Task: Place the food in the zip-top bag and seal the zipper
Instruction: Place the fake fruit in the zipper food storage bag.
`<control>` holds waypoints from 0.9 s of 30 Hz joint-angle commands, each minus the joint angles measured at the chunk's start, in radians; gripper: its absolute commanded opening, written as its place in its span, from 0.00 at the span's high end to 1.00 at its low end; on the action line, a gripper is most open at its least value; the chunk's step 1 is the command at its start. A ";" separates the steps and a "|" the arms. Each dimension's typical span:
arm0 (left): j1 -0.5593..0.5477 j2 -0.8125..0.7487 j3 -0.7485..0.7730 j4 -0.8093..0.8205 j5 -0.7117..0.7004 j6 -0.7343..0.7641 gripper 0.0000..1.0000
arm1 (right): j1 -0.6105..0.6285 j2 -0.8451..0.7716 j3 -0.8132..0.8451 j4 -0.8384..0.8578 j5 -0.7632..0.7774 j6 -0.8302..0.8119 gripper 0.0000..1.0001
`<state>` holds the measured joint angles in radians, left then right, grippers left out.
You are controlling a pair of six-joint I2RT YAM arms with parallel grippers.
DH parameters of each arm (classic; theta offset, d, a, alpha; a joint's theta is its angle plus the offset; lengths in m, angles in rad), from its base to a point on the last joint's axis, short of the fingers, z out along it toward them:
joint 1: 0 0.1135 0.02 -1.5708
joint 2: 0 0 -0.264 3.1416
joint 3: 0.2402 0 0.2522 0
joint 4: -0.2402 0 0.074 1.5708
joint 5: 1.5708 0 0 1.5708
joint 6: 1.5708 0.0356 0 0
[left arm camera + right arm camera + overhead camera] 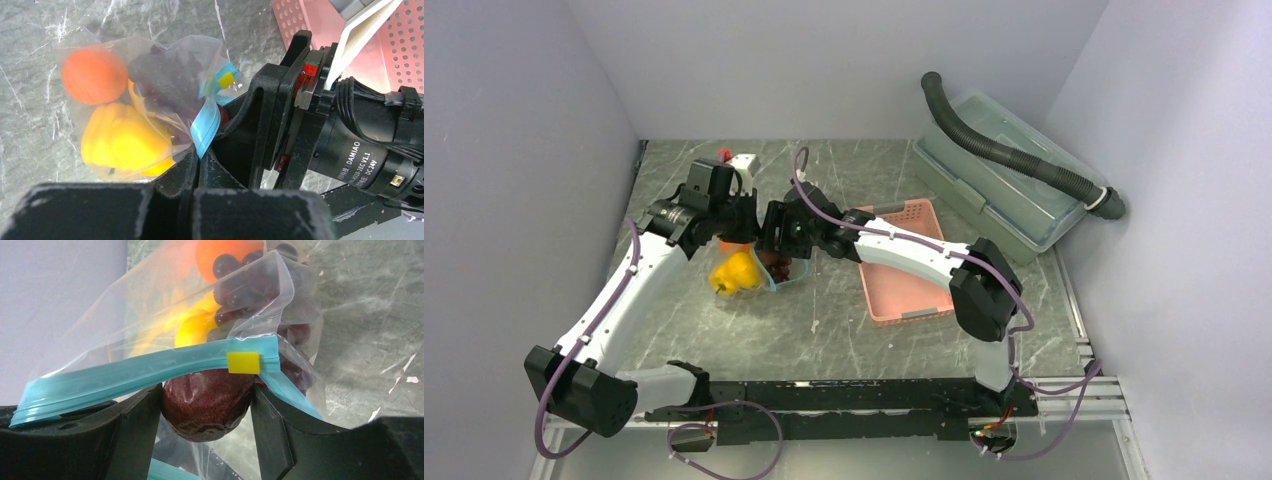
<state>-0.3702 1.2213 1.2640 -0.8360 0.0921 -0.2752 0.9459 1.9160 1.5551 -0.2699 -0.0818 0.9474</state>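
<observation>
- The marbled worktop [844, 330] carries everything; the action sits left of centre, where the two arms meet.
- A large clear storage box [1014, 180] stands at the far right and a pink basket [904, 290] lies beside the right arm. Neither plays a part here.
- The zip-top bag [150, 55] lies between the arms, mouth towards the right arm. The left fingers [175, 170] are fully closed and appear to pinch one end of its mouth, though their own bulk hides the exact contact.
- A yellow bell pepper [120, 140] fills the bag's bottom, with the orange [94, 75] next to it.
- Dark grapes [235, 285] sit nearer the mouth.
- The dark reddish-brown fruit [205, 402] is clamped between the right fingers [135, 430], which stand partly open around it. It is right at the bag's mouth, tucked under the upper lip.
- The zipper [140, 370] arches over that fruit, unsealed.
- A small yellow tab [243, 363] rides on the strip.
- Judged step: loading the last piece. Next, the fruit needs pushing past the teal strip and releasing. The right fingers must then back out without dragging the lip, before the tab is run along the mouth.
</observation>
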 commanded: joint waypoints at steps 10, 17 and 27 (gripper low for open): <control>-0.006 -0.020 0.003 0.020 0.030 0.003 1.00 | 0.003 -0.040 0.010 0.101 0.025 0.018 0.14; -0.006 -0.020 0.002 0.020 0.027 0.003 1.00 | 0.004 -0.089 -0.029 0.090 0.047 0.003 0.14; -0.006 -0.016 0.002 0.020 0.025 0.003 1.00 | 0.003 -0.188 -0.117 0.053 0.079 -0.057 0.15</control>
<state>-0.3744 1.2190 1.2636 -0.8387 0.1070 -0.2752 0.9432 1.8282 1.4578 -0.2531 -0.0174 0.9295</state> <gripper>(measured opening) 0.012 0.855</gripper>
